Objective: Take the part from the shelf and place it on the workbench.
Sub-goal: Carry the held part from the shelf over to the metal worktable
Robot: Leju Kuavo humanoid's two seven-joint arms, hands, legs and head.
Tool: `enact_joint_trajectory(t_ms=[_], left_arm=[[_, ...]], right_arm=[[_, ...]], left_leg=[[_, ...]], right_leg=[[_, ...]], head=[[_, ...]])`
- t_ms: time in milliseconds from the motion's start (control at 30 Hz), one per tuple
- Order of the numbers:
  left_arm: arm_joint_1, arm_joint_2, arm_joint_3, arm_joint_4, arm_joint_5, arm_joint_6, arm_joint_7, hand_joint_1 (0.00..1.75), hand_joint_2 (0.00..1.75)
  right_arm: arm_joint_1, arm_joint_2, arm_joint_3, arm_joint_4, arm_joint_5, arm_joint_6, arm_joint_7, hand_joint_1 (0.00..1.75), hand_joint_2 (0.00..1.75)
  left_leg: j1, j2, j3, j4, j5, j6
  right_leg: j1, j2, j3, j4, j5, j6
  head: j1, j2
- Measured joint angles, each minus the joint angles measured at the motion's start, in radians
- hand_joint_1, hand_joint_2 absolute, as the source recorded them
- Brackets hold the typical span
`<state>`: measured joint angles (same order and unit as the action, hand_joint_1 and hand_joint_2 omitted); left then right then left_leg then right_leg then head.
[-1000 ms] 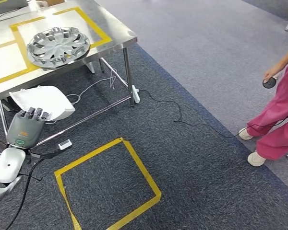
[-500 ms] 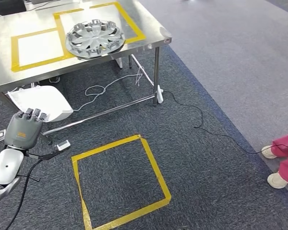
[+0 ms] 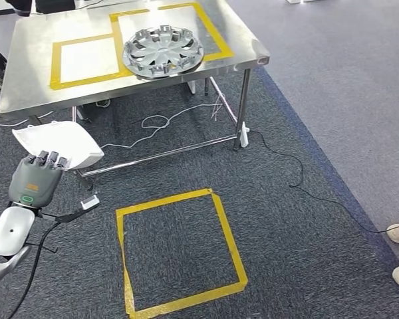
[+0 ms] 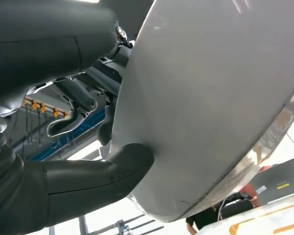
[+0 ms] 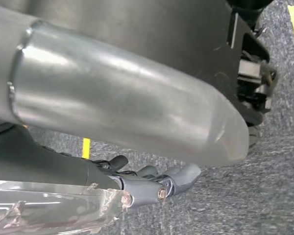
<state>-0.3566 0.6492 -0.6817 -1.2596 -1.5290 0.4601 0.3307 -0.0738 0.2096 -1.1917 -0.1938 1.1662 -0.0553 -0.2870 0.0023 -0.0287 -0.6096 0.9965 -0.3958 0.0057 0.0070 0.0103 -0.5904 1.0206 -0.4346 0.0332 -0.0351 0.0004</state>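
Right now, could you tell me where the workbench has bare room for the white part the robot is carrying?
The left taped rectangle is bare, between the workbench's left margin and the hubcap. The right rectangle is crowded: the hubcap fills most of it and overlaps the dividing tape. The left hand holds the white part below the near edge.
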Motion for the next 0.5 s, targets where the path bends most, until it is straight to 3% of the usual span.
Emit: enact_joint_trajectory(t_ms=[67,300,500], left_arm=[[0.001,0.001,0.001,0.000,0.000,0.000,0.000,1.75,1.75],[0.001,0.001,0.004,0.000,0.000,0.000,0.000,1.75,1.75],[0.001,0.001,0.004,0.000,0.000,-0.003,0.000,1.75,1.75]], right_arm=[[0.001,0.000,0.000,0.000,0.000,0.000,0.000,0.00,0.00],[0.001,0.000,0.000,0.000,0.000,-0.001,0.000,0.00,0.00],[0.001,0.000,0.000,0.000,0.000,0.003,0.000,0.00,0.00]], left_leg=[[0.001,0.000,0.000,-0.004,0.004,0.004],[0.004,0.001,0.001,-0.017,0.011,-0.021],[0.005,0.001,0.000,-0.017,0.012,-0.027]], right_leg=[[0.001,0.002,-0.002,0.000,0.003,-0.002],[0.006,0.002,-0.008,0.001,0.003,-0.015],[0.007,0.002,-0.008,0.001,0.004,-0.019]], head=[[0.000,0.000],[0.000,0.000],[0.001,0.000]])
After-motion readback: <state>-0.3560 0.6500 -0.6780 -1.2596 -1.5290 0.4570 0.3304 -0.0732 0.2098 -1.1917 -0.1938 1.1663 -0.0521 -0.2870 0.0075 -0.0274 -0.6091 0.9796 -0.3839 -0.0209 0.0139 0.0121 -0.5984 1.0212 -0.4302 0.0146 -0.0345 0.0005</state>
